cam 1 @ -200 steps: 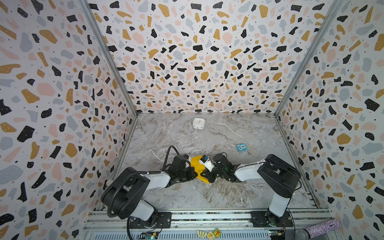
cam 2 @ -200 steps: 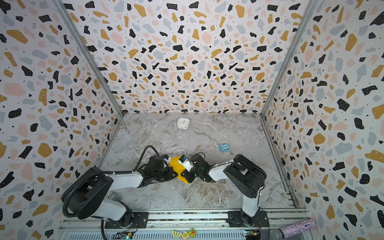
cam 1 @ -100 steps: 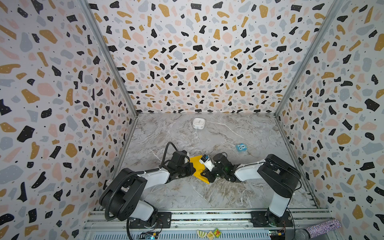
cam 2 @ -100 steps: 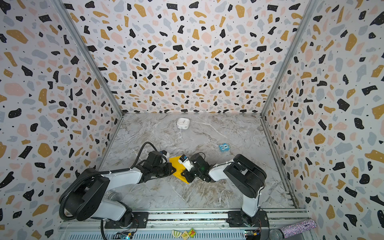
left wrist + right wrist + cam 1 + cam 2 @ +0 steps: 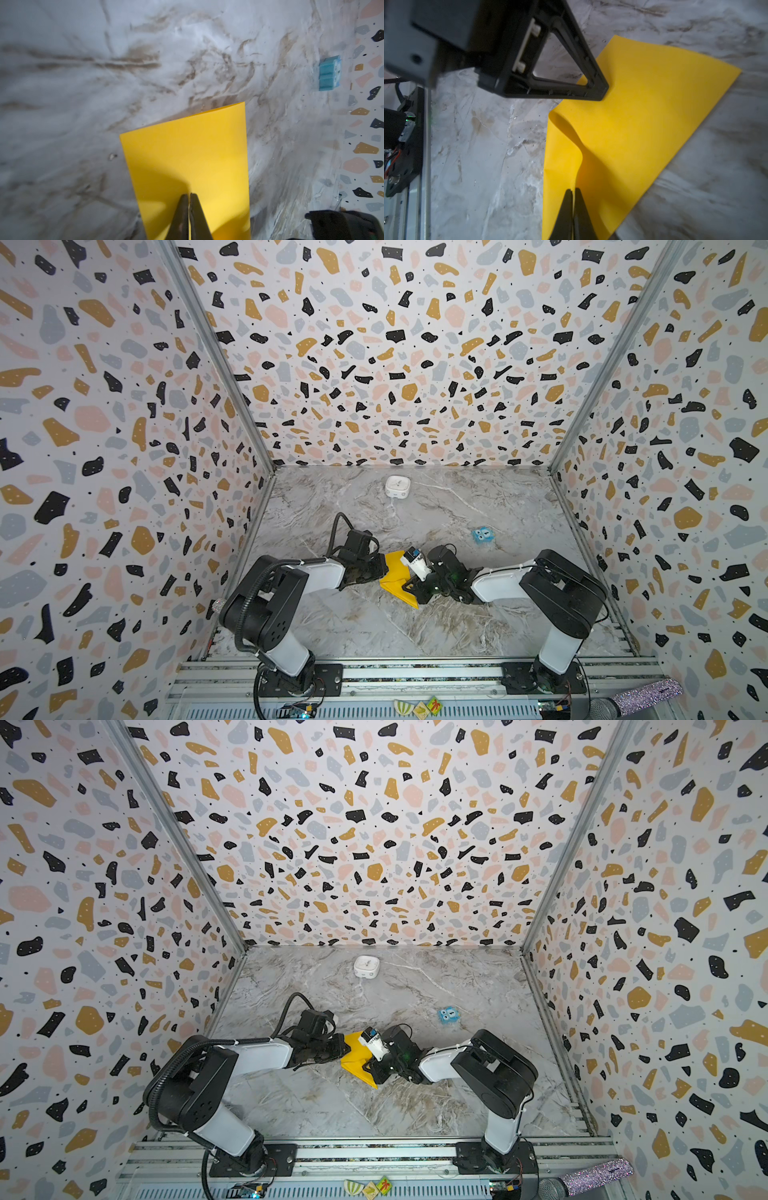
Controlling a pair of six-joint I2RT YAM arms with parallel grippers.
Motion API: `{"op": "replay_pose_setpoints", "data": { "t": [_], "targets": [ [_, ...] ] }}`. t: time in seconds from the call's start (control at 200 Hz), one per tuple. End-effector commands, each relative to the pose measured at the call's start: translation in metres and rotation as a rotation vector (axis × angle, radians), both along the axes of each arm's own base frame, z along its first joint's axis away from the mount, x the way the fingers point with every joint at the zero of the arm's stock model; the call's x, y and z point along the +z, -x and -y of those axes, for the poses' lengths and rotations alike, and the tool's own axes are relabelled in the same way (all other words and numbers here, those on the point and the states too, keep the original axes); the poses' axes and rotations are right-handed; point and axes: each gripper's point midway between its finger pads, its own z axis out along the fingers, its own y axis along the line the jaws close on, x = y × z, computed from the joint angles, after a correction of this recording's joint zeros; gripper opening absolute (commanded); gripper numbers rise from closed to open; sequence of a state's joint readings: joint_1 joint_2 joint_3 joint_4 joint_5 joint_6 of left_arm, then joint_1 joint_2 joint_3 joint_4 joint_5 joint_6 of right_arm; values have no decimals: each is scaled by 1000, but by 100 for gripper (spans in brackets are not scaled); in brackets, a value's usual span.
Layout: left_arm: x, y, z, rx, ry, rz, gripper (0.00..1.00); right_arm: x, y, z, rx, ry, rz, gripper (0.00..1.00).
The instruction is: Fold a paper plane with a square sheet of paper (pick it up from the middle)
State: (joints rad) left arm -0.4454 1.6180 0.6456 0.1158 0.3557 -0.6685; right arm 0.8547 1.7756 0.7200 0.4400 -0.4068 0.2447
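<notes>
Paper [image 5: 397, 577] is what everything turns on here: one bright yellow-orange sheet near the middle of the marble table [image 5: 457, 614], caught between the two arms. In both top views it sits between the two tools, one pointed corner aimed toward the rail at the front.

The left gripper [image 5: 189, 195] is shut, its fingertips pressing on top of the sheet and sliding over it without gripping it. The right gripper [image 5: 573, 190] is clamped on the opposite side. From the right wrist camera I can see the sheet [image 5: 643, 116] buckle into a soft wave between the two grippers, with one corner resting on the table. Whether the rest of it is lifted clear I cannot tell.

To my eye the job is at an early stage. The sheet is gripped from one side and bent, but I see only soft curves and no sharp crease. No pointed nose, wings or centre ridge shows, so nearly all the folding is left.

A white box [image 5: 397, 487] near the back wall and a small blue cube [image 5: 482, 536] sit well apart from the work.
</notes>
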Motion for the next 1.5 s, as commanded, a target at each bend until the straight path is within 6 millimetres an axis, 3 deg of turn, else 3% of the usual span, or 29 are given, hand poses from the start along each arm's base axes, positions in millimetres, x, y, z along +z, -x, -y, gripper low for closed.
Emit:
{"op": "replay_pose_setpoints", "data": {
  "t": [0.0, 0.501, 0.591, 0.746, 0.896, 1.191, 1.497],
  "targets": [
    [-7, 1, -7, -1, -49, -12, 7, 6, 0, 3, -14, -2, -4, 6],
    [-8, 2, -7, -12, -58, -22, 6, -13, -4, 8, -46, 59, -31, 6],
    [3, -2, -1, -25, -31, -2, 6, -15, -4, 8, -44, 68, -37, 6],
    [42, -10, 10, -31, 62, 79, 11, -21, -4, 10, -52, 86, -48, 6],
    [59, 3, 18, -22, 172, 101, 14, -25, -5, 12, -64, 97, -60, 6],
    [33, 48, 33, -54, 180, 22, 10, -29, -6, 13, -71, 106, -75, 6],
    [10, 55, 27, -49, 123, -16, 7, -31, -6, 14, -72, 107, -83, 6]
  ]
}}
